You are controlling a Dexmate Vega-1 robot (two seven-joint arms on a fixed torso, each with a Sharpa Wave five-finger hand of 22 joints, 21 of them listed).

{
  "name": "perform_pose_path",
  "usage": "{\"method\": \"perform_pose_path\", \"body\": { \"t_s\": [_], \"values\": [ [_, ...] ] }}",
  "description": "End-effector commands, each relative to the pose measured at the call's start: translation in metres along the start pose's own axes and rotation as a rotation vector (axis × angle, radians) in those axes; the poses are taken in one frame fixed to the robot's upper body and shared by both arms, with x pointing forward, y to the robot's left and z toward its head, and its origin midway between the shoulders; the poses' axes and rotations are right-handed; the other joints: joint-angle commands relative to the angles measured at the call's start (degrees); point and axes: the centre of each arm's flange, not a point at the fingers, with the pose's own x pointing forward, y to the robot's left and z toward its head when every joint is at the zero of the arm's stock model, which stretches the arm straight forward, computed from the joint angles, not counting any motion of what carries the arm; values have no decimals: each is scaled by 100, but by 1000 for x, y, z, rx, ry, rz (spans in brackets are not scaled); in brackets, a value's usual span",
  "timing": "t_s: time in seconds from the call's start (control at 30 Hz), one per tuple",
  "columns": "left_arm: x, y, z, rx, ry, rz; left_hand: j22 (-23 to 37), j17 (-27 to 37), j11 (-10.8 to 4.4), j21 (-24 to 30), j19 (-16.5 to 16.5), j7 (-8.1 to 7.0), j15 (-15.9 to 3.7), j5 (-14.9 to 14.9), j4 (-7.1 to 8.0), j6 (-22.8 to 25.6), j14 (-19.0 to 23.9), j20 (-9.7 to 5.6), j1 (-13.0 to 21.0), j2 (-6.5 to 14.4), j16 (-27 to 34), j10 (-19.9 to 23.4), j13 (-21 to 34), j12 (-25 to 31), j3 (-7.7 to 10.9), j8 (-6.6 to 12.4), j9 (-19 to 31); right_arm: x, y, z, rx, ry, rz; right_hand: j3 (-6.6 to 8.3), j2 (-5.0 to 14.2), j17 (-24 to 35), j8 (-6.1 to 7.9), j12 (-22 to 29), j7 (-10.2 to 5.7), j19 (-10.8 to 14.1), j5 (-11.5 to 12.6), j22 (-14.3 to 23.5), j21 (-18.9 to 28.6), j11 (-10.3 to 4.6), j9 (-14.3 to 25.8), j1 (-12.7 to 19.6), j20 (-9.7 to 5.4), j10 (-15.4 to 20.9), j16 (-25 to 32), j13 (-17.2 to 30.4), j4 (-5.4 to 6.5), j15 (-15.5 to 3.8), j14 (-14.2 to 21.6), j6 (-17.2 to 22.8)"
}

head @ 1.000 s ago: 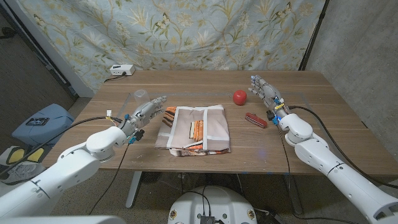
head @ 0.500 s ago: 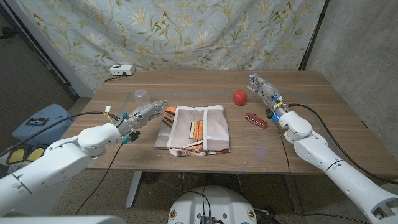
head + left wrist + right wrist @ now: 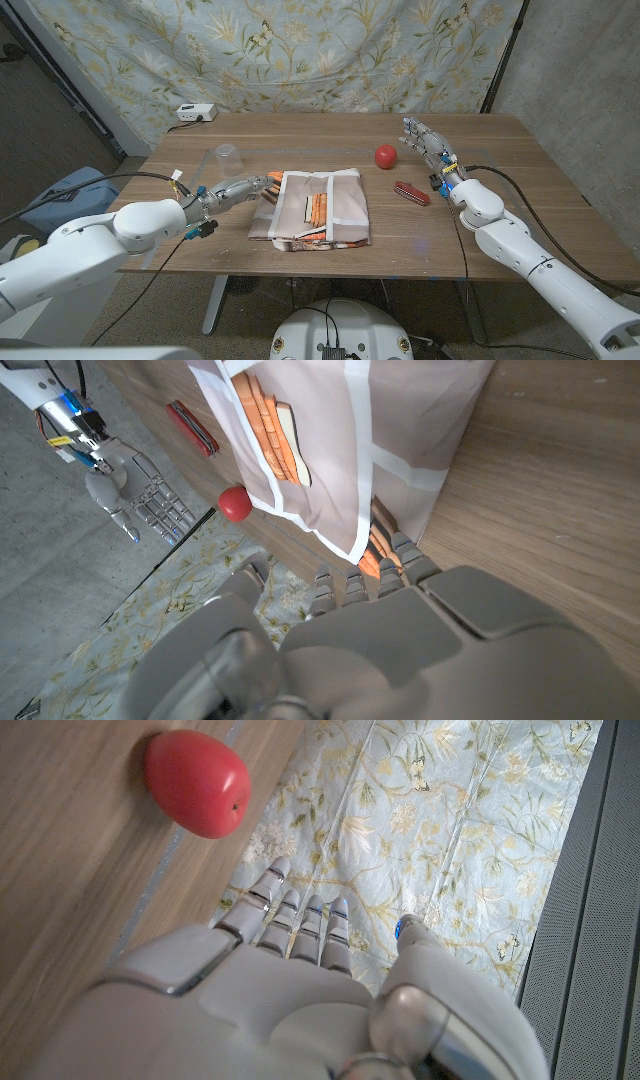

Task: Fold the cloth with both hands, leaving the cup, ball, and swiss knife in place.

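The folded cloth (image 3: 315,205), beige with white bands and orange stripes, lies mid-table; it also shows in the left wrist view (image 3: 340,440). My left hand (image 3: 240,188) reaches in low from the left, fingers straight, their tips at the cloth's orange left edge (image 3: 375,555), and holds nothing. My right hand (image 3: 425,145) stands open and raised at the right, fingers spread, just right of the red ball (image 3: 385,156) (image 3: 197,782). The red swiss knife (image 3: 411,192) lies in front of the ball. The clear cup (image 3: 228,156) stands behind my left hand.
A white box (image 3: 193,113) sits at the table's far left corner. A floral curtain hangs behind the table. Bare wood lies in front of the cloth and along the right side of the table (image 3: 520,190).
My left hand has dropped lower and slid toward me along the cloth's left edge, uncovering the cup. The right hand, ball, knife and cloth have stayed put.
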Motion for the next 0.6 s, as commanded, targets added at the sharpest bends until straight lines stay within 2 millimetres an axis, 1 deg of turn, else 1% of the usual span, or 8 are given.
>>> {"method": "perform_pose_path", "body": {
  "t_s": [0.03,0.23,0.4,0.6],
  "values": [
    [-13,-8,1,95,45,-62,33,14,-45,-1,-48,-27,11,25,19,19,-65,16,-42,-5,25,-13,7,1,-9,10,15,-7,-1,2,-13,-13,-18,-2,-26,2,9,11,18,-42,7,27,0,2,20,-42,-173,-13,26,16,-21,-31,-33,19],
    [-23,-9,8,129,45,-69,33,3,-70,4,-47,-23,-19,30,15,41,-55,-3,-43,-4,29,23,8,15,-2,17,15,-8,0,2,-19,-16,-15,2,-23,-1,9,10,17,-45,7,27,0,-26,20,-50,-170,-20,27,15,-25,-32,-40,19],
    [-35,-6,16,199,64,-80,34,-9,-95,13,-35,-38,-41,37,6,74,-12,-27,-41,-2,43,81,9,36,8,26,15,-8,2,2,-20,-17,-17,6,-23,-5,9,10,17,-51,8,27,-1,-26,20,-52,-169,-24,25,15,-34,-29,-49,18],
    [-49,-5,18,251,84,-84,34,-6,-89,23,-20,-56,-61,39,23,84,4,-44,-60,4,51,89,10,37,10,26,15,-9,2,2,-28,-22,-20,9,-18,-7,7,9,5,-65,8,27,-3,-9,19,-63,-167,-33,27,14,-38,-30,-60,11]
  ]
}}
